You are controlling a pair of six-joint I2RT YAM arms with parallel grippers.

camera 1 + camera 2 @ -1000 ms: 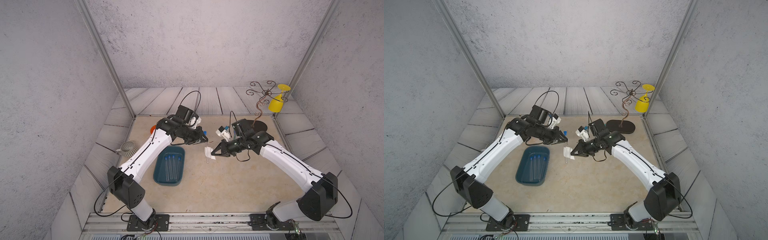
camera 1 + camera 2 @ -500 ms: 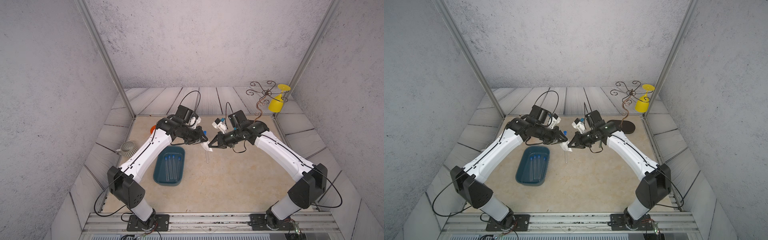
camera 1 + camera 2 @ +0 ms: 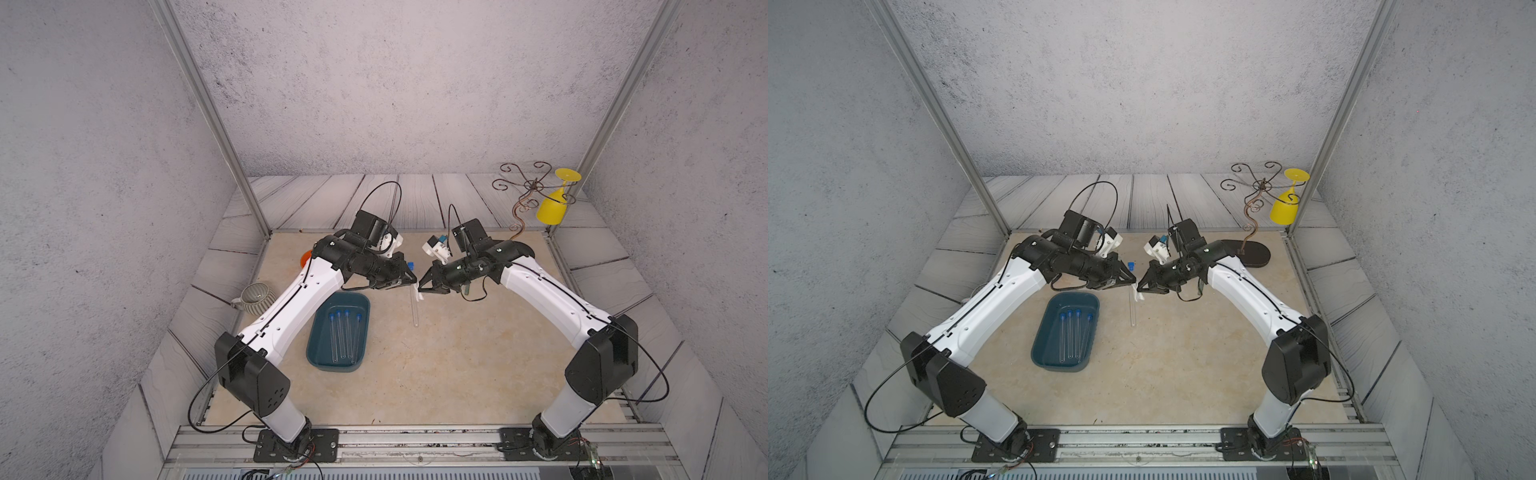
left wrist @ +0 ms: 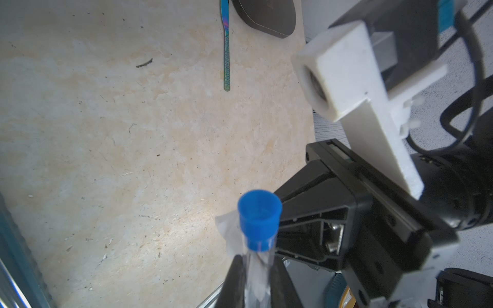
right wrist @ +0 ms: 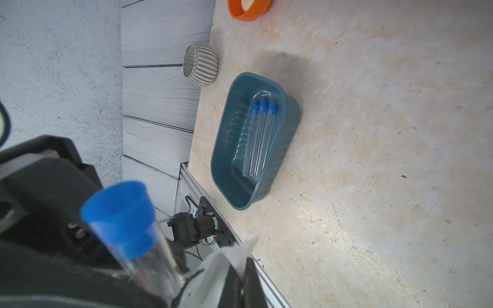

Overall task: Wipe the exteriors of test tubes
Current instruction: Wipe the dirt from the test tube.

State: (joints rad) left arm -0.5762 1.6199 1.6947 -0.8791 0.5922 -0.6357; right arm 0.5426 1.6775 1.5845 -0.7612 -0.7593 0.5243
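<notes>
Presently, in both top views: the left gripper (image 3: 411, 282) pinches one test tube (image 3: 414, 309) just below its blue cap (image 3: 410, 264); the tube hangs nearly upright above the beige table (image 3: 457, 365). The right gripper (image 3: 423, 288) is pressed together on a white wipe (image 3: 419, 296), held against the tube's upper part. The other test tubes (image 3: 1070, 336) lie side by side in a teal tray (image 3: 1047, 357) near the left arm.

Left wrist view: fingers (image 4: 234, 282) clamped on the tube beneath the cap.

Right wrist view: wipe beside the capped tube; tray tubes with caps at one end.

A robot test cell — grey panel walls (image 3: 374, 83), aluminium posts (image 3: 210, 112), arms (image 3: 540, 286) bolted to a rail (image 3: 415, 440).
</notes>
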